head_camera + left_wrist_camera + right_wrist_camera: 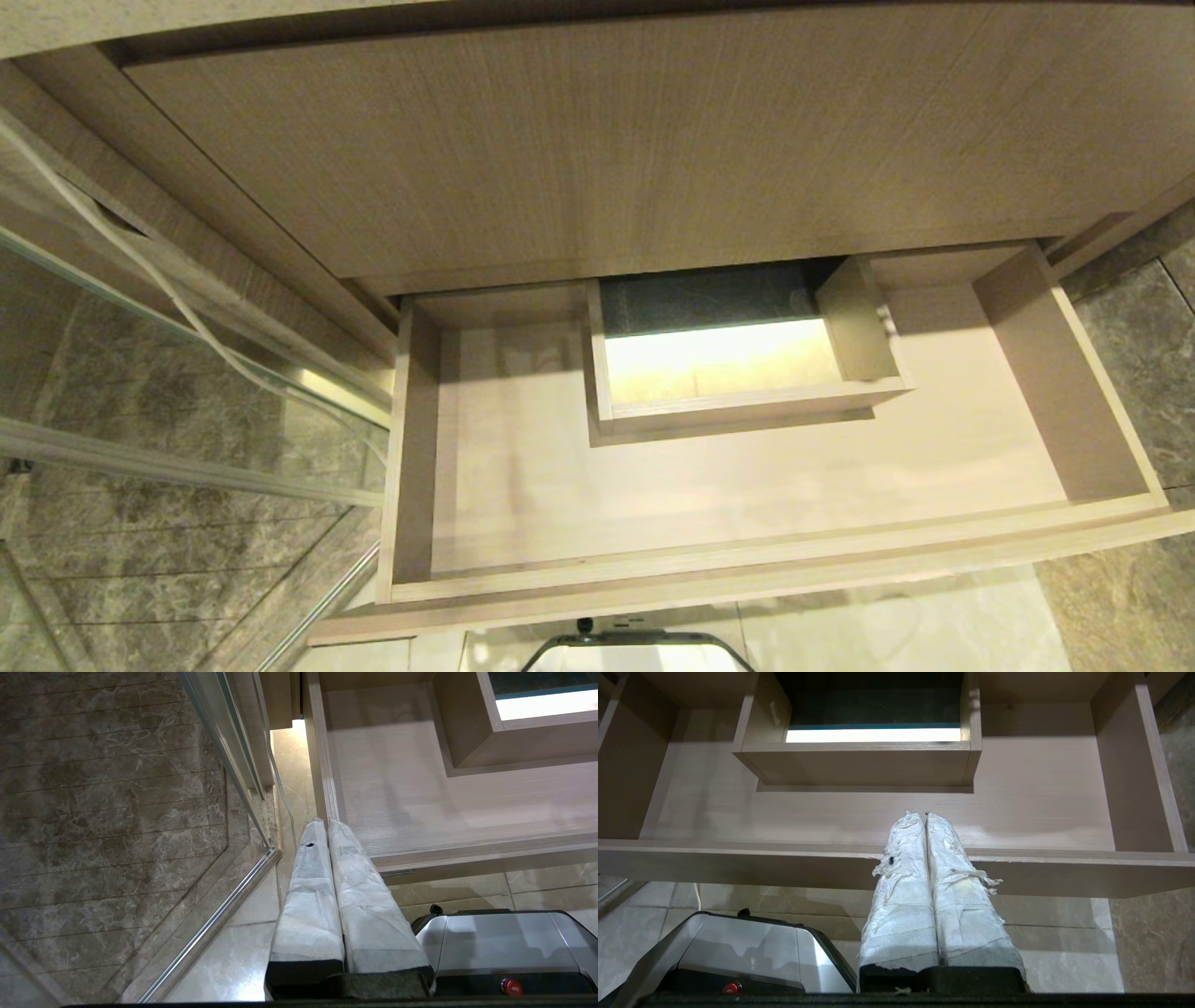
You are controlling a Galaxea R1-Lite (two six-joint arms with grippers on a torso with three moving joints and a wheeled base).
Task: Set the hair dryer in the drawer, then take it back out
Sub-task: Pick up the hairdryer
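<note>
Now both grippers hang with nothing in them, their white-wrapped fingers pressed together. The left gripper (pixel 327 823) sits just outside the drawer's near left corner, over the pale floor tiles (pixel 243 947), its fingers (pixel 308 896) pointing toward the drawer's left wall. The right gripper (pixel 924 814) hovers at the middle of the near edge, its fingers (pixel 962 896) crossing the front board and its tips over the drawer floor. Neither arm shows in the head view.

The drawer (pixel 747 560) stands pulled fully out, light wood-grain, wide and shallow. At its far centre sits a boxed cut-out (pixel 747 406), lit pale yellow inside. The hair dryer is in none of the views. Above the drawer rises a taller wood panel (pixel 607 140). A glass partition (pixel 187 373) with a metal rail stands to the left, with dark marbled tile (pixel 1139 355) to the right. The robot's grey base (pixel 738 947) lies below the near edge.
</note>
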